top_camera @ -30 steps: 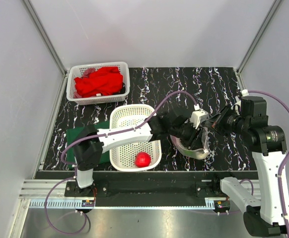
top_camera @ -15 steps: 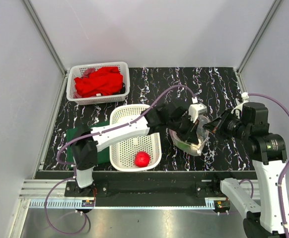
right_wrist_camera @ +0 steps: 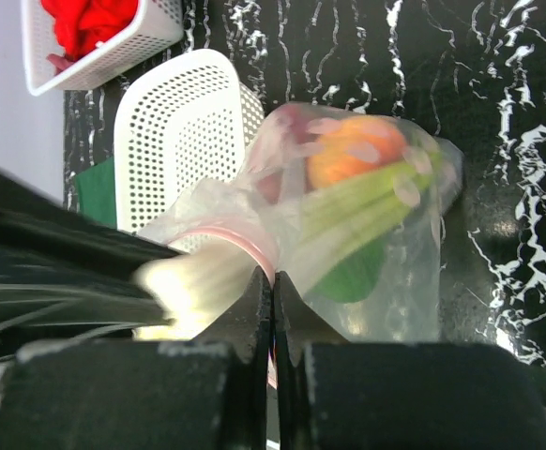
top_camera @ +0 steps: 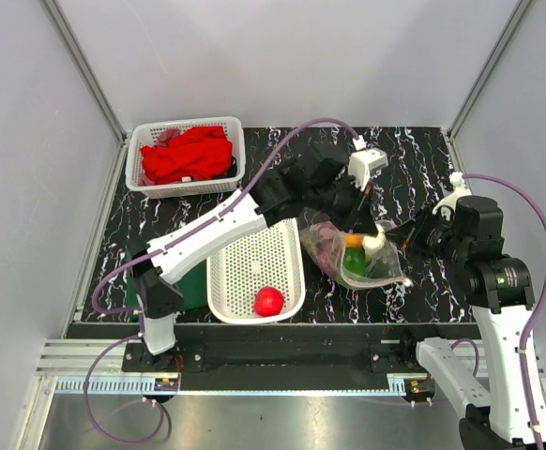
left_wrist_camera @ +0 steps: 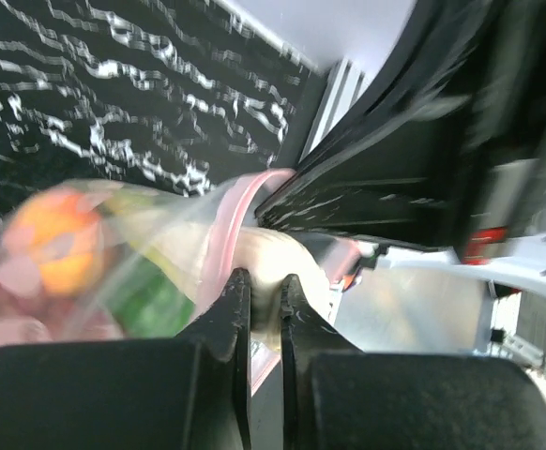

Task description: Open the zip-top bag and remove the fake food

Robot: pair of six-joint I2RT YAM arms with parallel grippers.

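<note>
The clear zip-top bag [top_camera: 353, 261] lies right of the white basket, with an orange peach [right_wrist_camera: 353, 155], a green pepper [right_wrist_camera: 348, 277] and purple pieces inside. My left gripper [top_camera: 365, 234] is shut on the bag's edge, by the white end of the green-white leek [left_wrist_camera: 264, 272], which sticks out of the bag's mouth past the pink zip strip [left_wrist_camera: 231, 216]. My right gripper [top_camera: 401, 247] is shut on the zip strip [right_wrist_camera: 254, 246] at the bag's edge. The leek [right_wrist_camera: 367, 202] runs back into the bag. A red apple [top_camera: 269, 300] lies in the white basket [top_camera: 254, 262].
A second white basket [top_camera: 144, 136] holding red cloth stands at the back left. A green mat [top_camera: 194, 283] lies under the near basket. The left arm reaches across over the near basket. Grey walls close in the table on three sides.
My left gripper has lifted, pulling the bag's edge up. The bag has spread open and flatter, showing its contents. The right gripper still holds the bag's edge.
</note>
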